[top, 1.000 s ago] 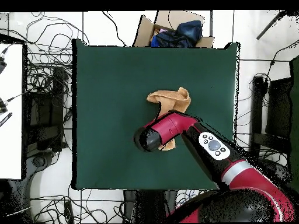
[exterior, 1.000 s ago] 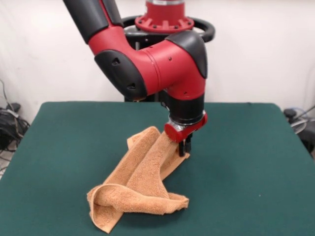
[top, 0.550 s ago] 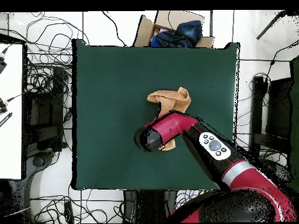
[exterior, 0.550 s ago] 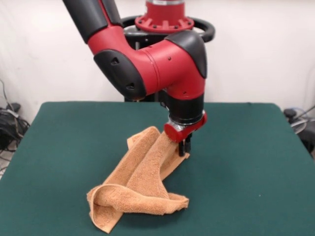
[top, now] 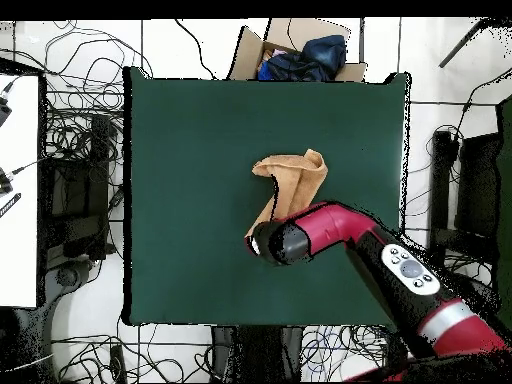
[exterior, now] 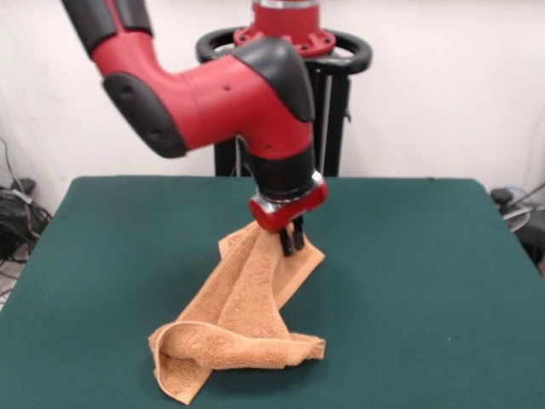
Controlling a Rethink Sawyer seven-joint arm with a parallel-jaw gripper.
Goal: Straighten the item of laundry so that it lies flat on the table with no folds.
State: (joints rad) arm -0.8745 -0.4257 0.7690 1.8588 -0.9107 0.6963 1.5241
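While the tool (exterior: 293, 242) hangs low with its two fingers close together, pinching the far end of the towel (exterior: 243, 311), the towel lies bunched and folded near the middle of the green bench (exterior: 426, 281). I think this is the spreading step, and next that end needs pulling outward. Past the bench, a cardboard box (top: 300, 52) holds dark blue cloth.

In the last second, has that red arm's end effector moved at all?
Yes. In the front view the end effector has shifted left and slightly up, toward the table's far edge, and now hangs over the towel.
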